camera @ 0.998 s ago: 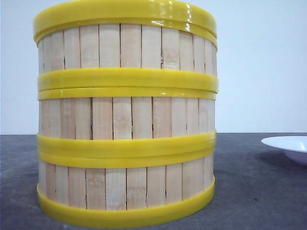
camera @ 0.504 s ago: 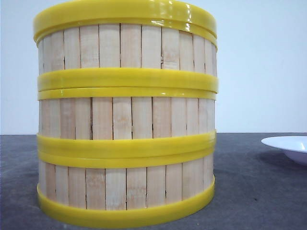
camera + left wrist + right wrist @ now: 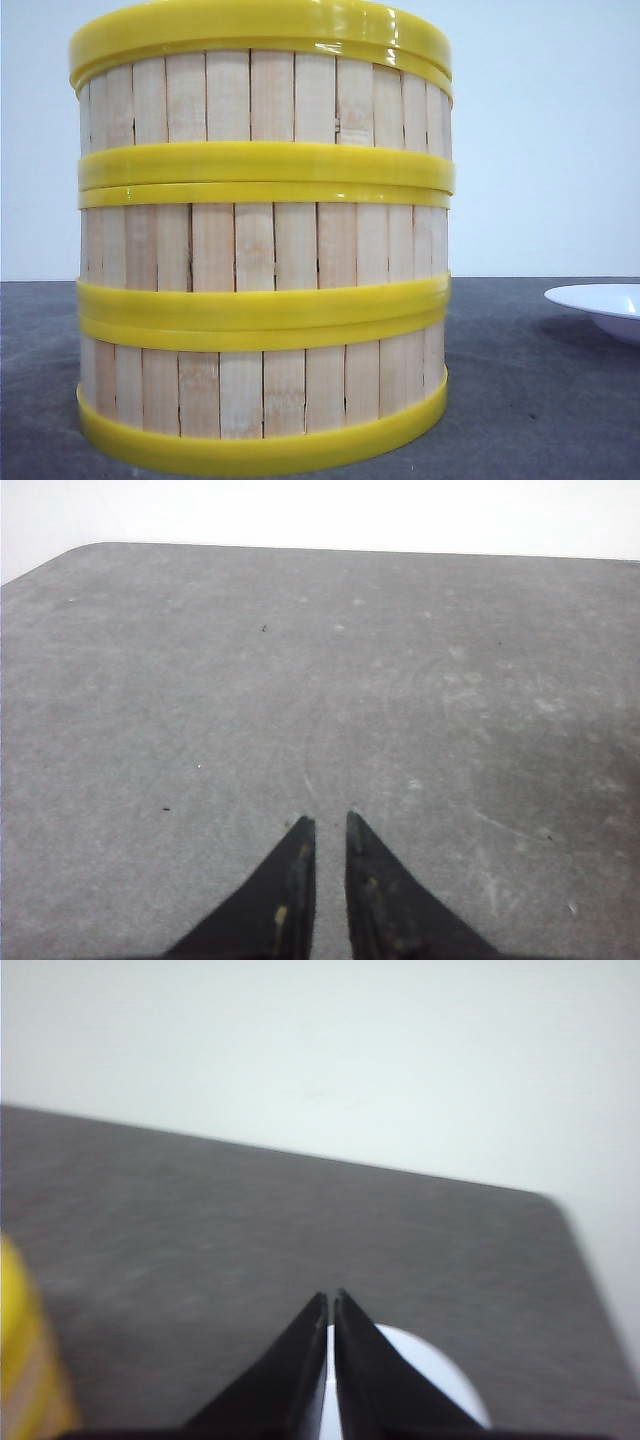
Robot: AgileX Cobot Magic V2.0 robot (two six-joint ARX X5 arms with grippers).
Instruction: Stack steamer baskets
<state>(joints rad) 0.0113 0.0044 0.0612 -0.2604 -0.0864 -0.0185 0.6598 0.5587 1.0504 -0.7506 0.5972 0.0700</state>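
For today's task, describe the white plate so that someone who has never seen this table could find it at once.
Start at the tall stack of steamer baskets that fills the front view on the grey table. Look to its right, at the picture's edge: the white plate sits there, apart from the stack and only partly in frame. It is low, smooth and plain white, unlike the slatted, yellow-ringed baskets.

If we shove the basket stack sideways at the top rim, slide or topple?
Probably slides: the steamer basket stack looks about as wide as tall, on a flat yellow bottom ring. Tiers seem nested at the paired rings, so they likely move together. Thin bamboo slats suggest it's light.
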